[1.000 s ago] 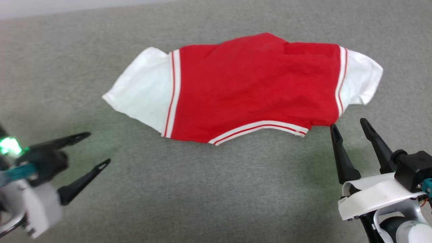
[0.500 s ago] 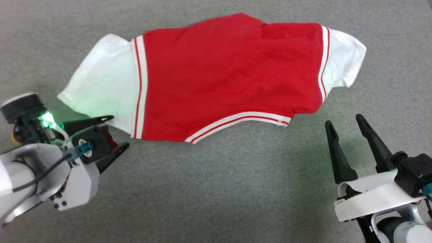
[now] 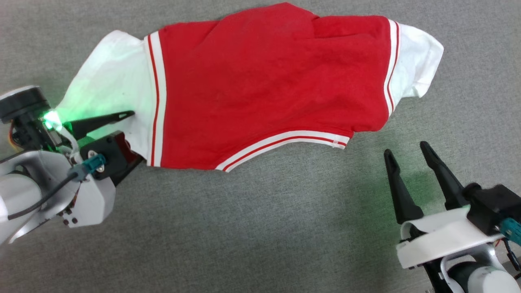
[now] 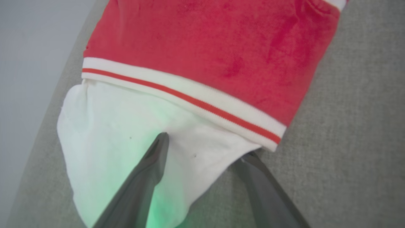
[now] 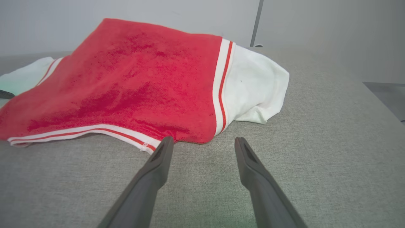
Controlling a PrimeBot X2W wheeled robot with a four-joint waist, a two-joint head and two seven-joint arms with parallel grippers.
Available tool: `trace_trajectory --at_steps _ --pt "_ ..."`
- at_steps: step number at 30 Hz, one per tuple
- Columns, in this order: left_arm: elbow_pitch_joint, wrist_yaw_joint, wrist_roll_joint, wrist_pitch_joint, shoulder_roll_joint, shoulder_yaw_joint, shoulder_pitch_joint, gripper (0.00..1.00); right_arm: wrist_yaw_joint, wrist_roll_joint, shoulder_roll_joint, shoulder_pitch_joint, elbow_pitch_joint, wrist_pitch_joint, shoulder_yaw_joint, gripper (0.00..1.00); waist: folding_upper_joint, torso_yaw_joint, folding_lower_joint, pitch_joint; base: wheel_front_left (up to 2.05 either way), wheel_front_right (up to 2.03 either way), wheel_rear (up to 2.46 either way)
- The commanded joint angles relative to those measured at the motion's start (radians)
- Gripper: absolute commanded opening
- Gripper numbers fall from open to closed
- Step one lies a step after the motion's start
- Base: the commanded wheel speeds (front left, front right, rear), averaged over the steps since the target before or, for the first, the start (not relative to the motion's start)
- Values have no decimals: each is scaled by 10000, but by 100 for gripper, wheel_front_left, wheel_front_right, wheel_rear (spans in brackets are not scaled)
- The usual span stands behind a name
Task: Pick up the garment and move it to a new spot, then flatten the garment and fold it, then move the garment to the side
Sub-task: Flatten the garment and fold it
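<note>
The garment (image 3: 264,85) lies spread across the grey cloth surface, red body in the middle and a white sleeve at each end, with striped trim along its near hem. My left gripper (image 3: 128,136) stands open at the left sleeve's near corner. In the left wrist view one finger (image 4: 152,164) lies over the white sleeve of the garment (image 4: 205,38), and the other finger sits at the sleeve's edge beside the trim. My right gripper (image 3: 406,148) is open, empty, a short way below the garment's right hem corner. The right wrist view shows the right gripper (image 5: 203,139) just short of the garment (image 5: 136,79).
The grey cloth surface (image 3: 260,228) stretches bare in front of the garment, between the two arms. Its left edge (image 4: 47,110) runs close to the left sleeve, with pale floor beyond. A pale wall (image 5: 158,12) stands behind the far edge.
The head camera has moved closer to the garment, which now looks larger. My left gripper has moved in from the lower left onto the left sleeve's corner. The right gripper has hardly moved.
</note>
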Motion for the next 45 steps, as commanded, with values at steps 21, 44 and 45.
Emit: trace_trajectory --at_steps 21,44,45 --pt "40 56 114 -50 -56 -195 252 0 -10 924 3 -4284 423 8872 -2260 100 0 452 0 444 0 0 0" --pt "-89 49 83 -250 -196 -226 130 0 -2 506 101 -5469 3572 9121 -2113 100 0 952 0 786 0 0 0" --pt "-83 49 70 -259 -203 -226 97 0 -1 439 108 -5512 3674 9085 -2077 100 0 975 0 800 0 0 0"
